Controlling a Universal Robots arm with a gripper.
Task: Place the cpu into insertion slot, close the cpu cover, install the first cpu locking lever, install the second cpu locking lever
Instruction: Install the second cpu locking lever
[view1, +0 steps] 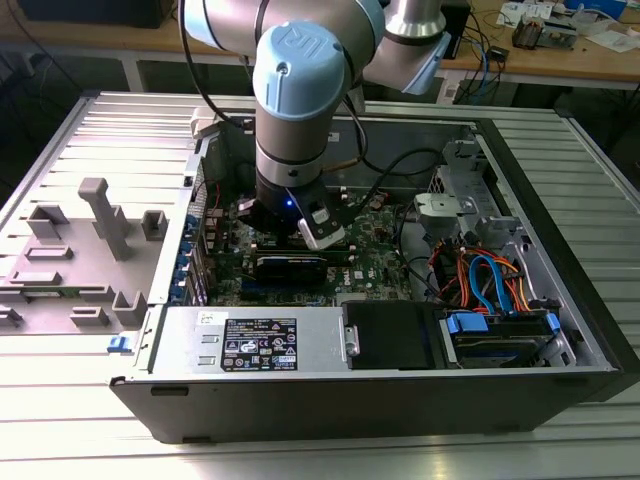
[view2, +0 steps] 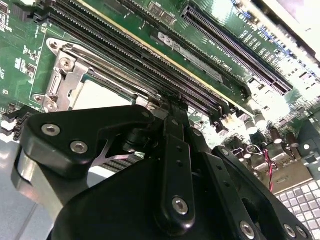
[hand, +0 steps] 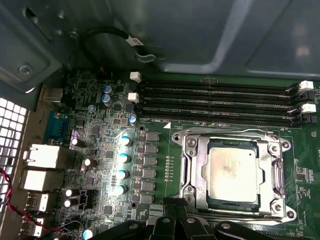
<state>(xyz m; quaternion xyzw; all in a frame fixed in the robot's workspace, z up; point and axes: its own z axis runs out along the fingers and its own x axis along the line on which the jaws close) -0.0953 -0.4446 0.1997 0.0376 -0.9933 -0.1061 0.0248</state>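
In the first wrist view the insertion slot (hand: 192, 172) sits in the green board with the silvery cpu (hand: 232, 172) lying flat inside it. The cpu cover (hand: 270, 175) is down over the cpu, its window framing the chip. Thin wire levers run along two opposite sides of the frame, one (hand: 225, 132) by the memory slots and one (hand: 240, 218) by my gripper. My gripper (hand: 172, 202) is shut and empty, its tip just off the slot's edge. The second wrist view shows the gripper (view2: 172, 102) beside the cover (view2: 60, 75) and cpu (view2: 100, 97). In the exterior view the arm's wrist (view1: 290, 215) reaches down into the open computer case.
Long black memory slots (hand: 215, 100) run close along one side of the socket. A long black card (view1: 290, 265) lies across the board below the wrist. The power supply (view1: 255, 340), drive bay (view1: 500, 335) and coloured cables (view1: 490, 275) line the case. A grey fixture plate (view1: 90, 250) lies at the exterior view's left.
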